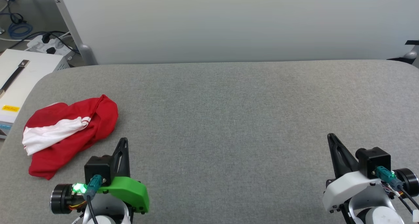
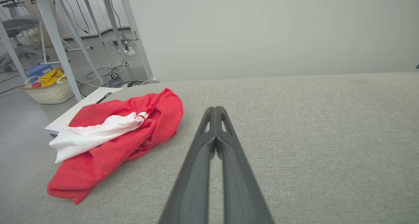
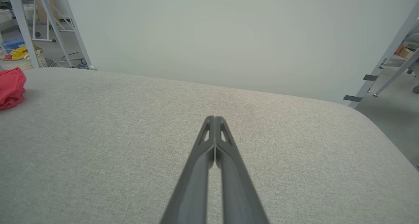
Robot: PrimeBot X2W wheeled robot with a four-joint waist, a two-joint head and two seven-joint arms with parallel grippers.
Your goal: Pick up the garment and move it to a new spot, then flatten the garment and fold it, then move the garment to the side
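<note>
**How I want to begin the pick-up**

The garment lies crumpled at the left end of the table, just beside my left hand. Both hands are fully closed and hold nothing. My right hand is well apart from the garment. I think I must open the left fingers first, then pinch a thick red fold, not the loose white sleeve.
</note>
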